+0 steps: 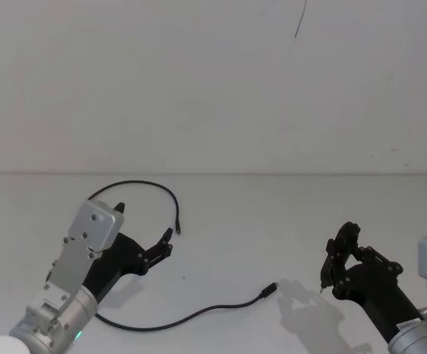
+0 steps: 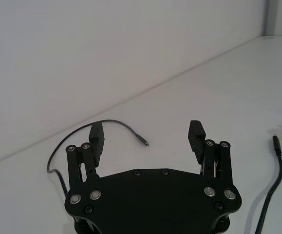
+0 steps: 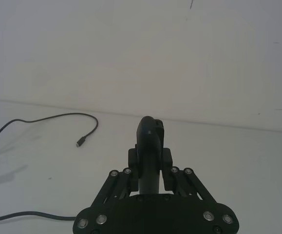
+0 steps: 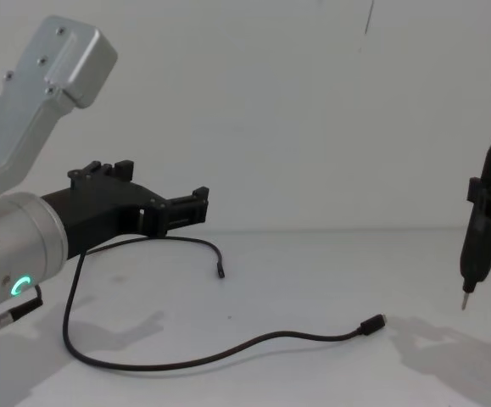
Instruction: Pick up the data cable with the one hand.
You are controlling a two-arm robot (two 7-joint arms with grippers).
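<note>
Left claw point(image 2: 146, 130) hangs released over the worktop's point(image 1: 272, 221) left side, and I see the black cable point(image 1: 136, 182) looping beneath it from back left to front middle. Right claw point(image 3: 150, 163), near the right edge, grips a pen-like tool point(image 3: 150, 134).

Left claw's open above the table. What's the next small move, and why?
Probably ease the left claw forward and down, jaws open, onto the data cable just behind its plug. In the wrist view that end lies on the table ahead, between the fingers, untouched. The right claw grips the pen tool.
</note>
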